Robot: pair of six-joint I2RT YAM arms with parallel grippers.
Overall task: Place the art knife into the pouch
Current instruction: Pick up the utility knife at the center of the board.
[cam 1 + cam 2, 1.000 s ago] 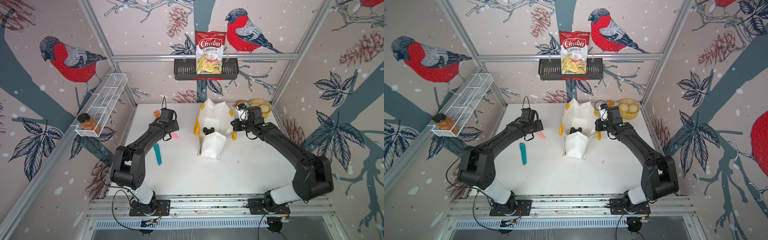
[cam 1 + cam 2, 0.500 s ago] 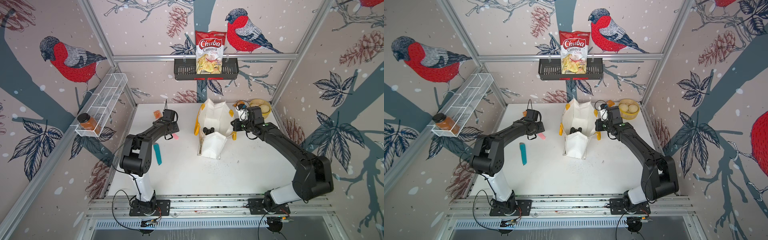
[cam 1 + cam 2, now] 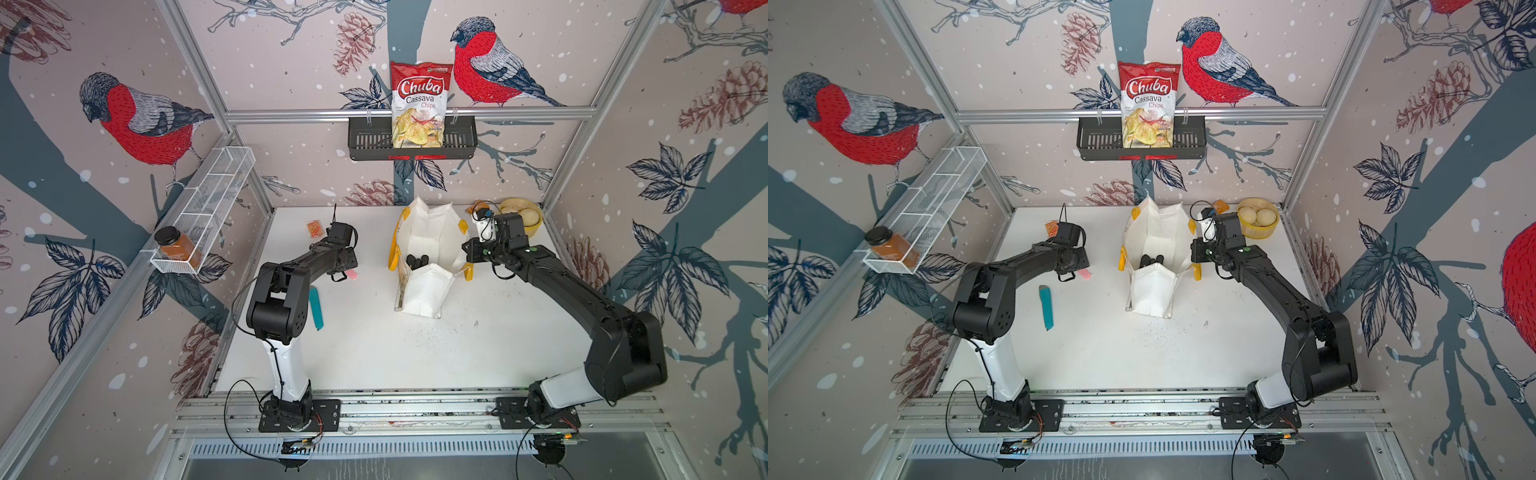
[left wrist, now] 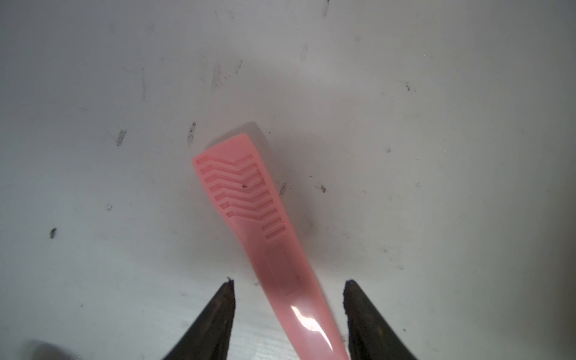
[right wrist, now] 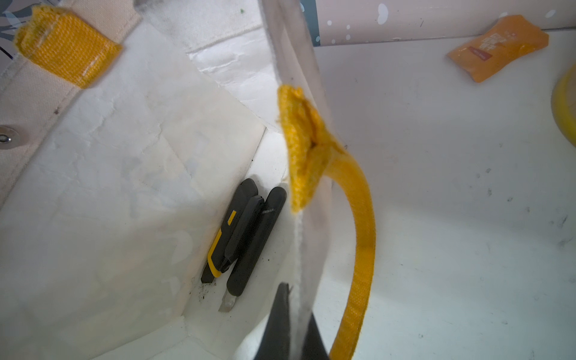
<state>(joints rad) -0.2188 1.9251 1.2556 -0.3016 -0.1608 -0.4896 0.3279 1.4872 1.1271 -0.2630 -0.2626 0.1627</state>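
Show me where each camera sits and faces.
Top views: overhead, looking down on table; left arm, right arm whole.
Left wrist: on left arm, faces down at pink art knife; open left gripper straddles it.
Right wrist: on right arm, faces into pouch; right gripper pinches its wall.
Shared: pouch, in top and right wrist views.

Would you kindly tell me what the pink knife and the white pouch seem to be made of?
The pink knife looks like glossy moulded plastic: crisp chevron ridges, a bright highlight. The pouch seems matte canvas-like cloth at the rim; its lining looks coated, given the crinkled sheen. The handle is yellow woven webbing, weave visible.
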